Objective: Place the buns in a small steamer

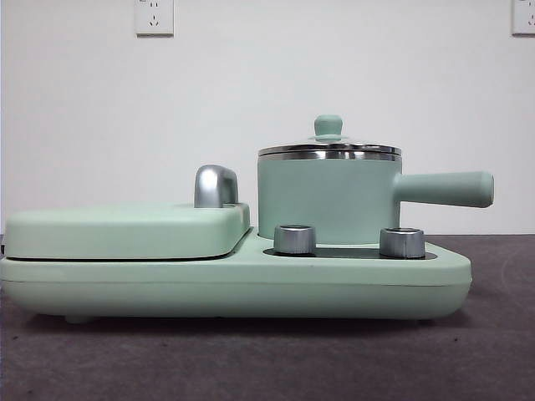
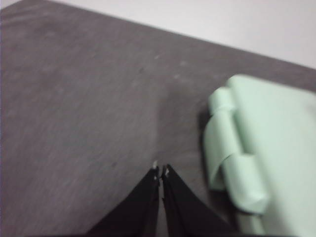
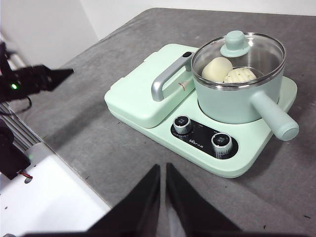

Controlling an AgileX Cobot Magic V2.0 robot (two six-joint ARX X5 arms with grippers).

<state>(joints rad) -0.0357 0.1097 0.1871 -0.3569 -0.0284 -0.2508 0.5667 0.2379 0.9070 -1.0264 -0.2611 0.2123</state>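
I'm looking across the table from the low front camera and neither arm shows there at all. The small steamer (image 1: 328,197) sits on the right-hand side of the mint-green cooker base (image 1: 234,284), its glass lid (image 1: 329,149) seated on the steel rim, its straight side handle (image 1: 445,188) pointing right. Two silver knobs (image 1: 294,239) stand on the base just in front of the pot. To the left lies the flat lidded griddle (image 1: 125,230) with its chrome handle (image 1: 216,185).

From my right wrist camera I get the better look. The right gripper (image 3: 163,170) hangs high above the grey table (image 3: 98,128), well back from the cooker, pitched down toward it. Its two black jaws sit nearly together with only a sliver between them, and they carry nothing. Through the lid I can see the buns (image 3: 227,71) inside the steamer: the smooth one beside the ridged, twisted one, touching or very nearly so.

The left gripper (image 2: 161,170) hovers over bare table just beside a corner of the griddle's lid (image 2: 266,148). That picture is blurred, so I'd only say its tips look pressed together, empty. In the right wrist view I also catch a dark pointed arm end (image 3: 42,79) at the far side, which is probably that same left arm.
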